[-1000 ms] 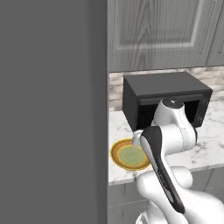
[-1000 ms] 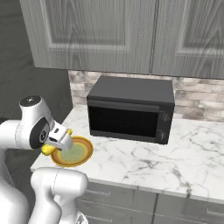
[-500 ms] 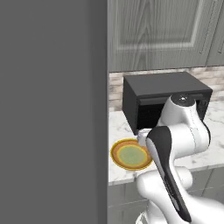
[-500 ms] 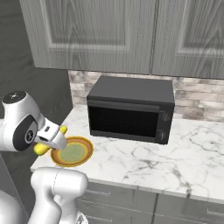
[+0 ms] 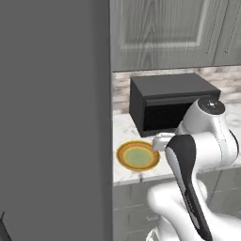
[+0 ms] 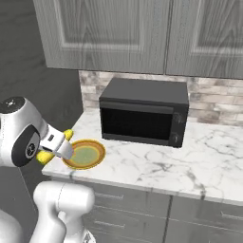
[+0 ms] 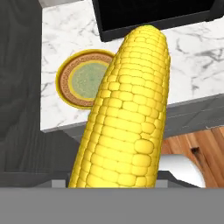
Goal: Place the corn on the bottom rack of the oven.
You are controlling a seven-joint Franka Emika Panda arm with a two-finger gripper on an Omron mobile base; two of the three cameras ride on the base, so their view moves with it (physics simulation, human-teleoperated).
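Observation:
The corn [image 7: 127,109], a yellow cob, fills the middle of the hand view and hides my fingertips. In the right base view my gripper [image 6: 56,144] is shut on the corn [image 6: 44,156], with yellow ends sticking out on both sides of the hand. It hangs at the counter's left end, just left of the yellow-rimmed green plate [image 6: 85,154] and slightly above it. The plate [image 5: 138,156] holds nothing. The oven and its bottom rack are out of view.
A small black countertop box [image 6: 142,114] stands behind the plate on the marble counter [image 6: 190,166]. Grey wall cabinets [image 6: 142,28] hang above. A tall dark panel [image 5: 52,117] closes off the left. Wooden floor [image 7: 192,148] shows below the counter's edge.
My hand has drawn back a little to the left off the plate with the corn in it, and the arm's upper joints have swung round. The plate and box stay put.

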